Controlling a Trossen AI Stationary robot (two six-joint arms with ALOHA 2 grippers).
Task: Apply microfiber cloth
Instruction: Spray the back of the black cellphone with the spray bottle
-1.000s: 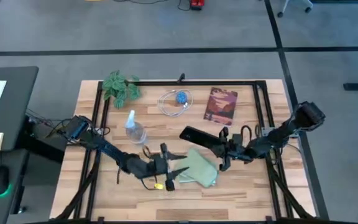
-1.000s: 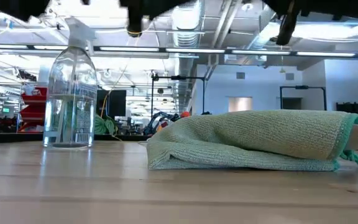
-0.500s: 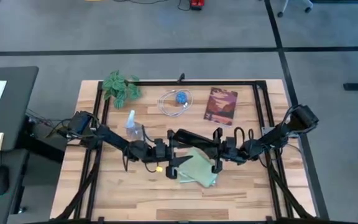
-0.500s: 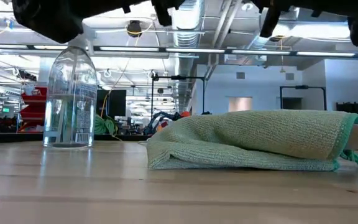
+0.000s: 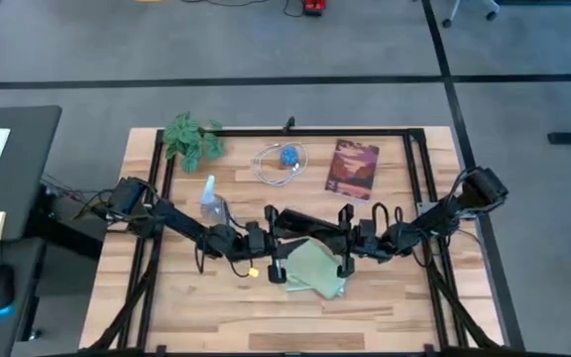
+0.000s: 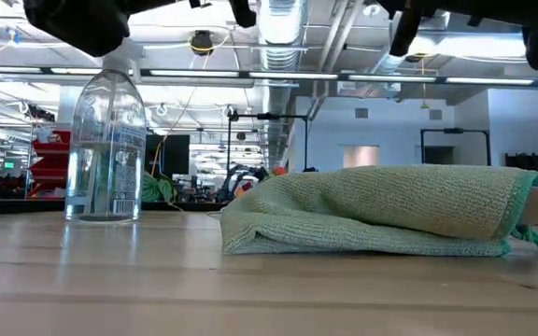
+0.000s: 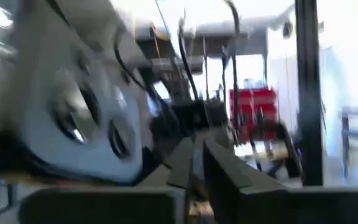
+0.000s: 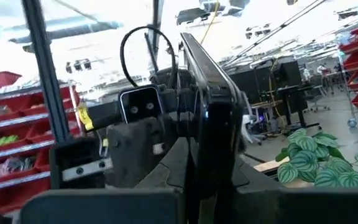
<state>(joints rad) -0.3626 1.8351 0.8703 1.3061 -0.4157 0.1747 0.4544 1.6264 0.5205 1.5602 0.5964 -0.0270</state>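
Observation:
The pale mint-green microfiber cloth (image 5: 315, 270) lies folded and flat on the wooden table (image 5: 385, 307), and in the low view the cloth (image 6: 381, 210) is touched by nothing. Above its far edge hangs a black phone (image 5: 305, 219), lying left to right. My left gripper (image 5: 272, 238) is at its left end and my right gripper (image 5: 347, 238) at its right end. Both are shut on it. My left gripper pinches the phone's left end (image 7: 196, 163) between its two fingers, coming level from the table's left. The view is blurred, so the exact place is not plain. My right gripper pinches the phone's right end (image 8: 207, 134) between its two fingers across the thin body, coming level from the table's right. The phone stands on edge, stretching away toward the left gripper, lifted clear of cloth and table.
A clear spray bottle (image 5: 213, 206) stands left of the phone, close to my left arm. At the far side are a leafy plant (image 5: 191, 139), a coiled cable with a blue piece (image 5: 283, 162) and a reddish booklet (image 5: 353, 169). A black frame (image 5: 414, 174) borders the table.
My left gripper has left the cloth's left edge and gone up and toward the far edge, to the phone's left end. My right gripper has carried the phone a little toward the table's left. The cloth has stayed where it was.

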